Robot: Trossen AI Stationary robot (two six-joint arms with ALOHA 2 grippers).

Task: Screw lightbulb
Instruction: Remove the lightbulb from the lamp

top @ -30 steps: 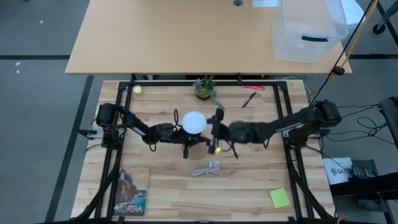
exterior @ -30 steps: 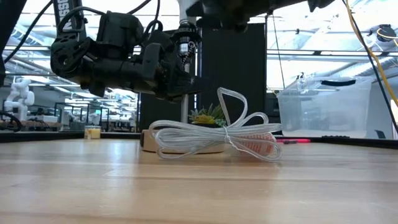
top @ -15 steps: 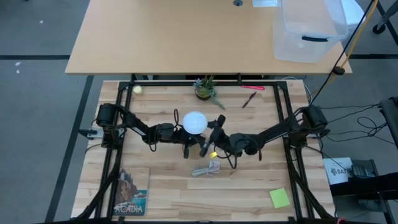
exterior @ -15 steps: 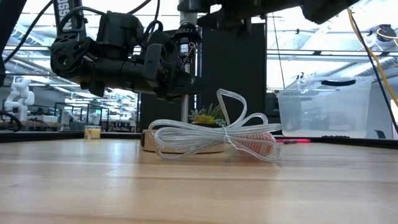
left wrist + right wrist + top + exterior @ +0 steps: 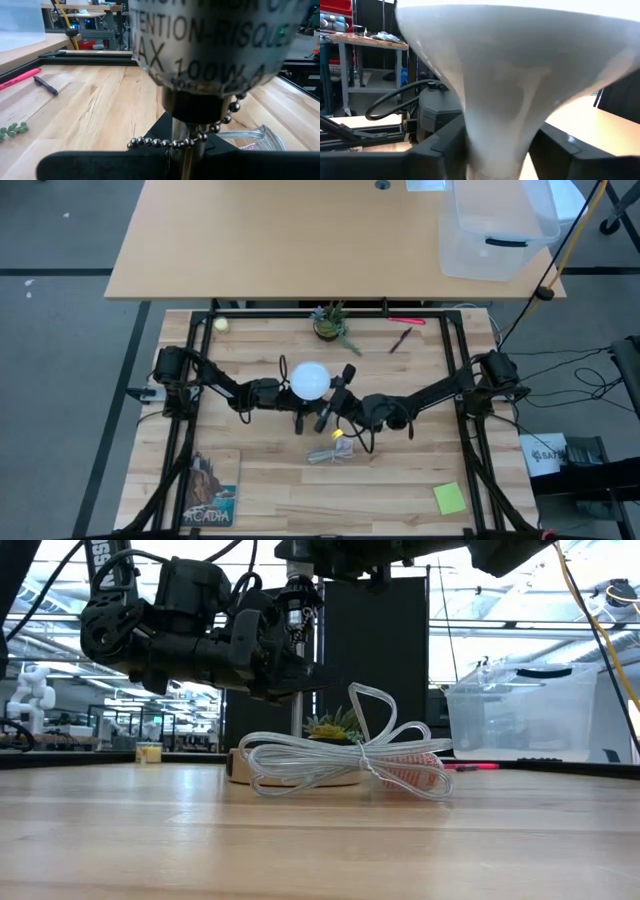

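Note:
The lightbulb (image 5: 310, 380) stands globe-up on top of the lamp stand, near the table's middle; its pale cone (image 5: 510, 75) fills the right wrist view. My left gripper (image 5: 296, 402) reaches in from the table's left and is shut on the stand's thin metal stem. The printed socket (image 5: 210, 45) and a ball chain (image 5: 170, 143) sit just above its fingers. The stand's wooden base (image 5: 236, 764) rests on the table. My right gripper (image 5: 330, 395) comes from the table's right and is closing around the bulb's cone. My left gripper pinches the stand's metal stem (image 5: 180, 150) between its two fingers just below the socket. It comes in about level from the table's left, with the fingers across the upright stem. My right gripper has one finger (image 5: 430, 150) on each side of the bulb's narrow cone (image 5: 490, 135), below the globe. It comes in about level from the table's right, and the bulb stays upright on the socket.
A coiled silvery-clear cord (image 5: 333, 451) lies just near of the grippers. A small plant (image 5: 330, 322), a pink marker (image 5: 407, 321), a dark pen (image 5: 400, 340) and a yellow jar (image 5: 220, 324) lie along the far edge. A book (image 5: 210, 495) and a green note (image 5: 450, 498) lie near the front.
My right gripper has moved toward the table's left, turning as it came in beside the lightbulb. The right arm's elbow has swung in with it. The bulb and stand have stayed put.

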